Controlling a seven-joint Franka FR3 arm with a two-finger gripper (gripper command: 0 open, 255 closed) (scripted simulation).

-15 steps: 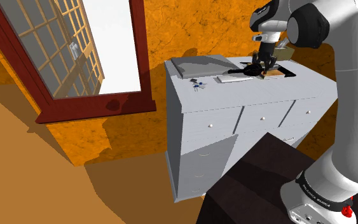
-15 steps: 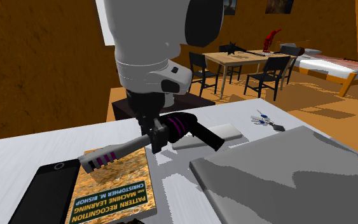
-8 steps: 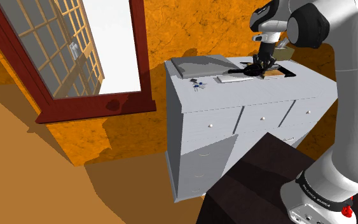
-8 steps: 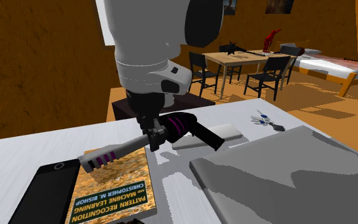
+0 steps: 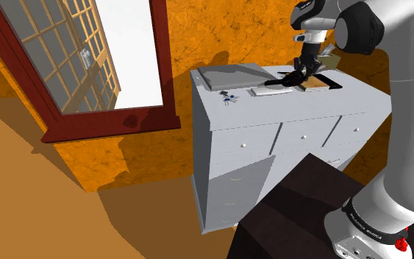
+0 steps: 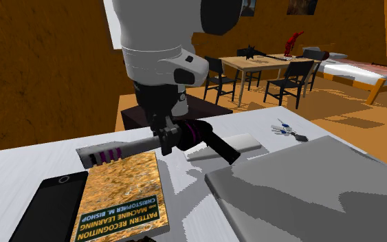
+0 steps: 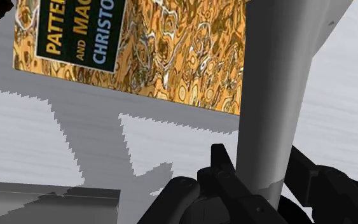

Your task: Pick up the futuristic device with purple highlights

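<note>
The device (image 6: 119,148) has a grey barrel with purple stripes, a black body with purple bands and a black handle. My gripper (image 6: 166,136) is shut on its middle and holds it in the air, roughly level, above the white dresser top (image 6: 20,161). From the wrist, the grey barrel (image 7: 278,108) runs away from between my black fingers (image 7: 185,195), over the edge of an orange-patterned book (image 7: 139,44). From the shoulder, the gripper (image 5: 300,72) hangs just over the far part of the dresser (image 5: 271,136).
Under the device lie the book (image 6: 119,199) and a black phone (image 6: 51,206). A white slab (image 6: 236,144), a set of keys (image 6: 286,128) and a large grey flat panel (image 6: 308,196) share the dresser top. A red-framed window (image 5: 87,66) is set in the wall nearby.
The gripper has risen with the device. The barrel tip, which rested low on the book, now hangs higher and level above it.
</note>
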